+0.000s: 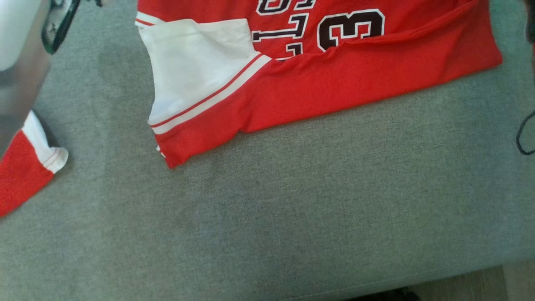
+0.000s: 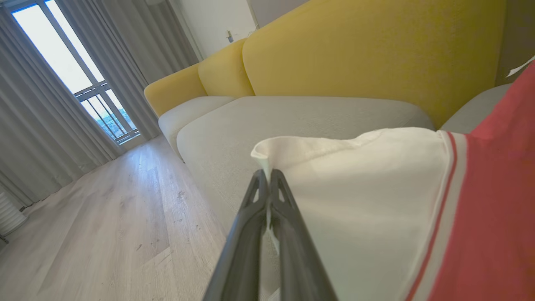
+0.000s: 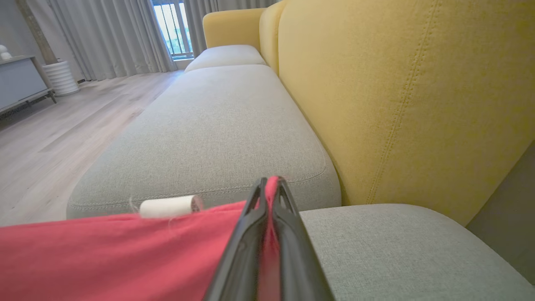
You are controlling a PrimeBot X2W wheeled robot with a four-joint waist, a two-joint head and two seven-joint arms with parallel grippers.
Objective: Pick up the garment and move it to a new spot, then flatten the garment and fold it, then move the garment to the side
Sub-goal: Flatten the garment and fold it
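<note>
Garment [image 1: 334, 79] cloth sits in both pincers. Left gripper [image 2: 267, 175] is clenched on the hem corner of the white panel [image 2: 359, 188], and the red body runs away to that view's right. Right gripper [image 3: 271, 182] is clenched on a red edge, with the rest of the red cloth spreading to that view's left. So the garment stretches between the two grips, and each arm is nearest its own end.

In the head view its long axis runs side to side across the grey seat cushion [image 1: 292, 217], with the white panel toward the robot's left and a red band folded up along the near edge. The coming move, as I judge it, turns on carrying both ends together across that axis so the fold lands square.

Beside the right grip a small white roll [image 3: 169, 206] rests at the edge of the red cloth; what it is I cannot tell. A red piece with white trim [image 1: 29, 167] lies at the cushion's left, and whether it joins the garment is unclear. The yellow backrest [image 3: 397, 104] stands close behind, the likeliest thing to crowd the arms.
</note>
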